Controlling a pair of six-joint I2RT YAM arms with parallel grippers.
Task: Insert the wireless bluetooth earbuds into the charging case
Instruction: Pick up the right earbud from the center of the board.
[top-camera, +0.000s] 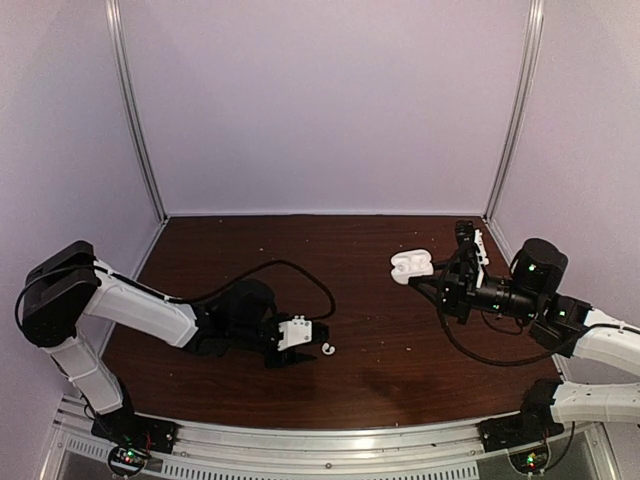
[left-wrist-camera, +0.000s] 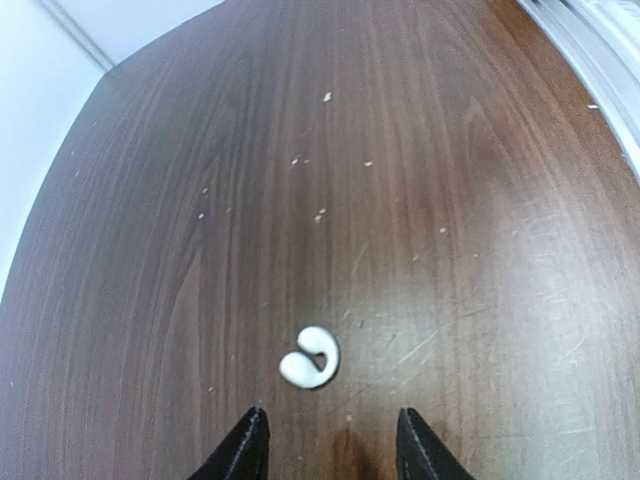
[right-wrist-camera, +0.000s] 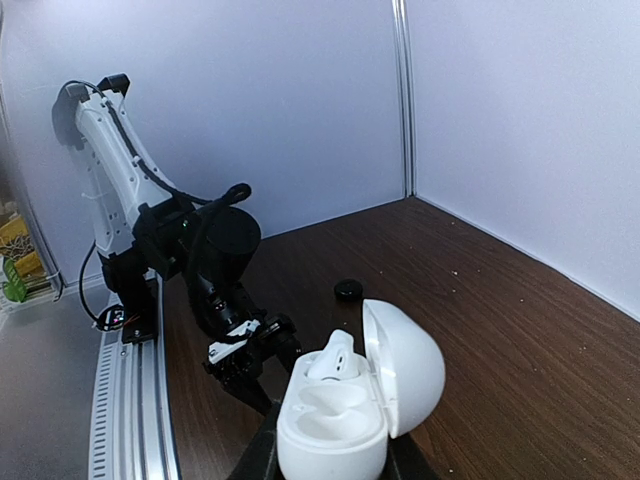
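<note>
The table (top-camera: 400, 340) has a dark brown wood-grain top. One white earbud (left-wrist-camera: 310, 357) lies directly on it, left of centre and toward the near edge. Small pale specks (left-wrist-camera: 320, 214) are scattered over the surface beyond the earbud. Fine scratches (left-wrist-camera: 415, 350) mark the top just beside the earbud.

The table (left-wrist-camera: 450, 150) is dark, wood-grained and smooth with a dull sheen. Fine pale scratches mark it at three o'clock of the earbud (left-wrist-camera: 311, 357), which is glossy white plastic. The fingers (left-wrist-camera: 245, 450) of the left gripper (left-wrist-camera: 331, 411) are matt black. The charging case (right-wrist-camera: 400, 365) is smooth white plastic with a soft shine. The rail (top-camera: 320, 435) at six o'clock is ribbed bare metal, and the walls (top-camera: 330, 100) look matt.
</note>
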